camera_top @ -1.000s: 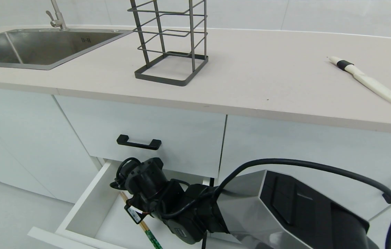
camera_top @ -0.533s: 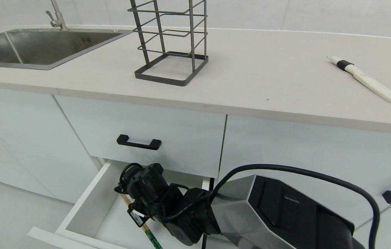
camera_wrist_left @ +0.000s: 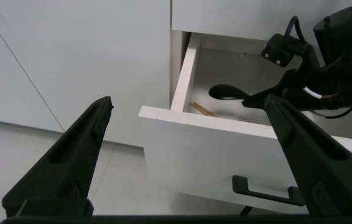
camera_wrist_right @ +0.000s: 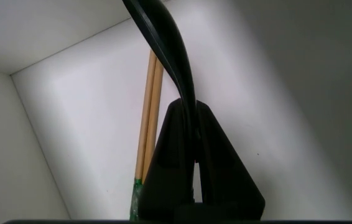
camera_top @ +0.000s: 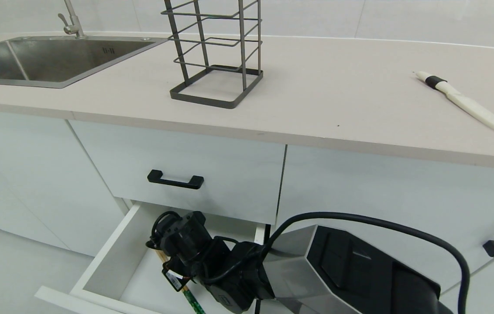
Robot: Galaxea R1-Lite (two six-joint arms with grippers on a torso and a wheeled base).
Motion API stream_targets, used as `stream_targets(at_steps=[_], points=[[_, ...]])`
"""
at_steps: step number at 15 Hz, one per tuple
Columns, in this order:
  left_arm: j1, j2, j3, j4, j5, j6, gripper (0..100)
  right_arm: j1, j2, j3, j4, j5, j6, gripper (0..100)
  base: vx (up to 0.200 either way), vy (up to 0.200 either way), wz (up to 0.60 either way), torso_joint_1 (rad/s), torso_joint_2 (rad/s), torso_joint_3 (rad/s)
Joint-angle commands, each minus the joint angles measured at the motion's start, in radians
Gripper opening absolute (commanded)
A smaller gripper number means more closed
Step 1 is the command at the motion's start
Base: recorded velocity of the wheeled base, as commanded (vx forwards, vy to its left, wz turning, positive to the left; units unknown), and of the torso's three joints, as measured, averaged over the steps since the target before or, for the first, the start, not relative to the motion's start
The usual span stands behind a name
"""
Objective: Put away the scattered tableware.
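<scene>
We are easing the right arm [camera_top: 343, 270] a little deeper into the open drawer [camera_top: 103, 255] than it was a second ago. Its wrist is now sitting slightly lower and further in, while everything on the tabletop [camera_top: 338, 87] is staying put. The right jaws are clamped on the handle of the black spoon [camera_wrist_right: 166, 43]. The spoon's bowl is hanging inside the drawer, just beside the chopsticks [camera_wrist_right: 150, 112] lying on the drawer floor. We cannot tell whether the spoon is touching that floor yet. The left jaws are standing wide apart and empty, outside the drawer's front corner and apart from the spoon.

We are reading this as the end of the placing step: the spoon is nearly down, and letting go looks like what comes next. A white knife [camera_top: 469, 106] is lying on the tabletop far to the right. So we are judging the task unfinished, with the drawer also yet to be shut.
</scene>
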Motion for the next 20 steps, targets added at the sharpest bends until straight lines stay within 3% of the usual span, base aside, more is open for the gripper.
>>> stream_targets(at_steps=[1, 6, 7, 13, 17, 20], points=[[0.000, 0.002, 0.000, 0.000, 0.000, 0.000, 100, 0.005, 0.006, 0.002, 0.001, -0.010, 0.002, 0, 0.000, 0.000, 0.00, 0.000, 0.00, 0.000], [0.000, 0.002, 0.000, 0.000, 0.000, 0.000, 100, 0.023, 0.009, 0.011, 0.003, -0.015, 0.013, 0, 0.000, 0.000, 0.00, 0.000, 0.00, 0.000], [0.000, 0.002, 0.000, 0.000, 0.000, 0.000, 100, 0.026, 0.009, 0.011, 0.004, -0.015, 0.013, 100, 0.000, 0.000, 0.00, 0.000, 0.00, 0.000], [0.000, 0.002, 0.000, 0.000, 0.000, 0.000, 100, 0.042, -0.071, 0.049, -0.010, -0.033, 0.011, 100, 0.000, 0.000, 0.00, 0.000, 0.00, 0.000], [0.000, 0.002, 0.000, 0.000, 0.000, 0.000, 100, 0.077, -0.297, 0.235, -0.085, -0.027, 0.013, 100, 0.000, 0.000, 0.00, 0.000, 0.00, 0.000], [0.000, 0.002, 0.000, 0.000, 0.000, 0.000, 100, 0.083, -0.473, 0.459, -0.244, -0.019, 0.013, 100, 0.000, 0.000, 0.00, 0.000, 0.00, 0.000]])
